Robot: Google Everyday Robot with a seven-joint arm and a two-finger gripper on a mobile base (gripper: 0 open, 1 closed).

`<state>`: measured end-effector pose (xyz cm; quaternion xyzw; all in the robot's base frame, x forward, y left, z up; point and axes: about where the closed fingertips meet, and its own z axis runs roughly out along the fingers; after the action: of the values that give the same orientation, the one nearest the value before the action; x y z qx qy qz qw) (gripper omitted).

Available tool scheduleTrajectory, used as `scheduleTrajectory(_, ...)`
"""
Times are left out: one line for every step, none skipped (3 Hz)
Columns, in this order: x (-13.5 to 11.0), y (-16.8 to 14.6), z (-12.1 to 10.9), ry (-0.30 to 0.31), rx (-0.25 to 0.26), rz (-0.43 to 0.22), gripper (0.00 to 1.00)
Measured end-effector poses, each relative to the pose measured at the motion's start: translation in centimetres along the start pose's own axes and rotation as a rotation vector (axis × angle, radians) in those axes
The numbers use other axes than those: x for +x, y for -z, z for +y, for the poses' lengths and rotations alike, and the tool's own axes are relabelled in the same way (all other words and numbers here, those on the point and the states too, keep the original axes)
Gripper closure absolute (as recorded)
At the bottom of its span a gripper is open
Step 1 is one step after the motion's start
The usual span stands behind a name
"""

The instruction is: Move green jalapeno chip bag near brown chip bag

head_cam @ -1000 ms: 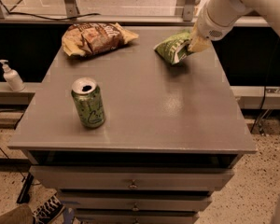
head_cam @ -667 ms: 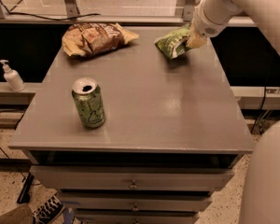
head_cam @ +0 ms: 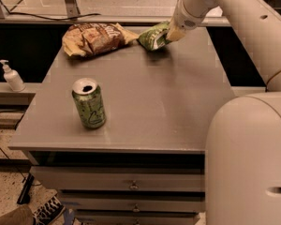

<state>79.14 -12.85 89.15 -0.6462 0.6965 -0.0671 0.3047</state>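
The green jalapeno chip bag [head_cam: 152, 35] is at the back of the grey table [head_cam: 168, 102], just right of the brown chip bag [head_cam: 93, 38]; their edges almost touch. My gripper [head_cam: 170, 35] is at the green bag's right end and shut on it. The bag is tilted and looks slightly lifted off the tabletop. The brown chip bag lies flat at the back left, wrinkled, with pale yellow edges. My arm reaches in from the upper right.
A green soda can [head_cam: 89, 103] stands upright at the front left of the table. A white pump bottle [head_cam: 11, 76] stands on a ledge to the left. My arm's large body [head_cam: 248, 158] fills the lower right. Drawers [head_cam: 131, 184] sit under the tabletop.
My gripper has carried the green bag leftward along the back of the table, from the right side to right beside the brown bag. The can and brown bag have not moved on the table.
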Motion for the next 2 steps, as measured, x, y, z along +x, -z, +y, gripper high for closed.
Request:
scheduleTrajectory(-3.5, -1.5, 1.1, -0.021, -0.068, -0.123, 1.00)
scheduleTrajectory(-7.3, -2.4, 2.5, -0.032, -0.132, -0.247, 1.00)
